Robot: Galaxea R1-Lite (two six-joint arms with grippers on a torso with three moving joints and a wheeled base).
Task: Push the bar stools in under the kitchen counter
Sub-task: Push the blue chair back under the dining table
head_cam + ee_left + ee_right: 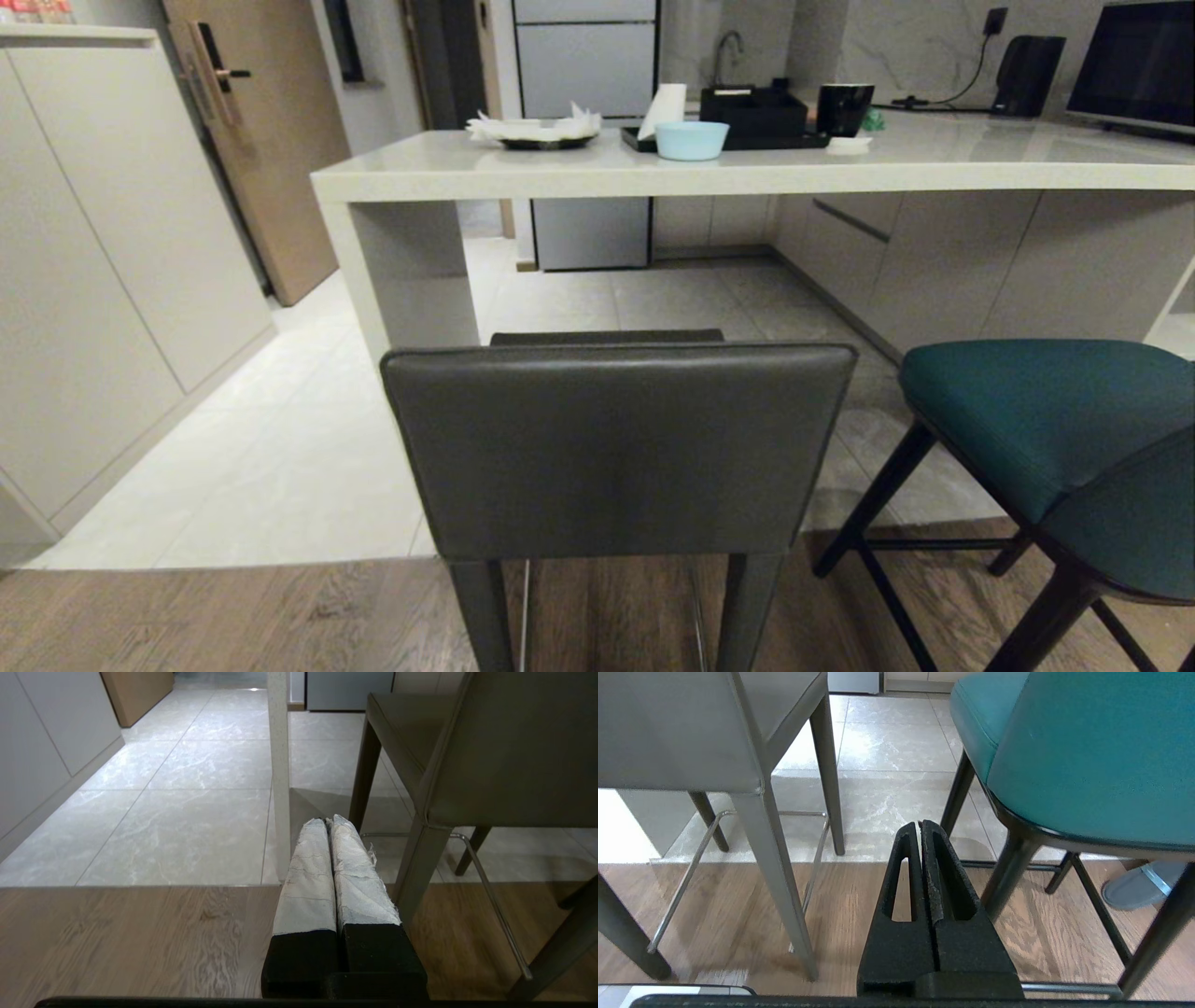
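Facing grey stool point(616, 448), teal stool point(1055, 429)

Flat-backed stool point(616, 448) before counter point(747, 173); round-backed stool point(1055, 439) right (beside).

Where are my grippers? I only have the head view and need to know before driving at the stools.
Observer: Both hang low behind the stools. The left gripper is shut, beside the grey stool.
Operator: And the right?
Observer: The right gripper is shut too, pointing at the gap between the grey stool and the teal stool.
Operator: Anything on the floor?
Observer: A grey slipper lies under the teal stool.
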